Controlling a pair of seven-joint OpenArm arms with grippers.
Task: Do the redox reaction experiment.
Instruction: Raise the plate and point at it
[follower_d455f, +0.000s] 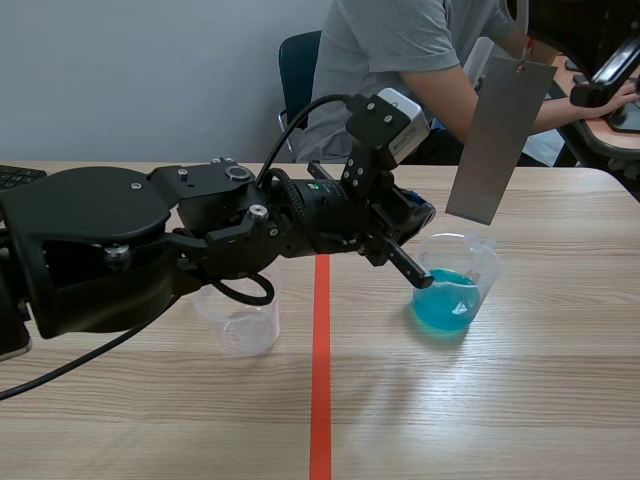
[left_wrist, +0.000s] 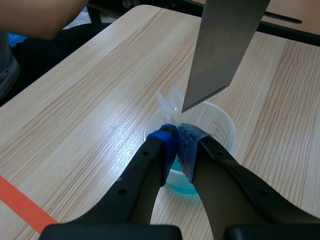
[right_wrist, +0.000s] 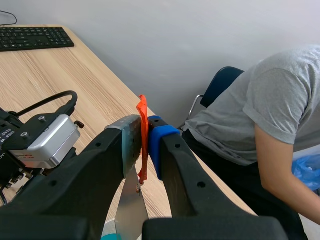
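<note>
A clear beaker (follower_d455f: 470, 262) holding blue liquid (follower_d455f: 445, 306) stands right of the red tape line. My left gripper (follower_d455f: 418, 278) reaches across from the left and is shut on nothing, above and short of the beaker; in the left wrist view the beaker (left_wrist: 220, 125) sits beyond and below the pads of the left gripper (left_wrist: 177, 139). A grey metal sheet (follower_d455f: 500, 140) hangs tilted above the beaker, its lower corner (left_wrist: 200, 97) just over the rim. My right gripper (right_wrist: 145, 127) is shut on the orange tag (right_wrist: 143, 112) at the top of the sheet (right_wrist: 129, 210).
An empty clear beaker (follower_d455f: 240, 325) stands left of the tape line (follower_d455f: 320, 370), under the left arm. A person in a grey shirt (follower_d455f: 400, 60) sits across the table. A black keyboard (right_wrist: 35, 37) lies at the far left edge.
</note>
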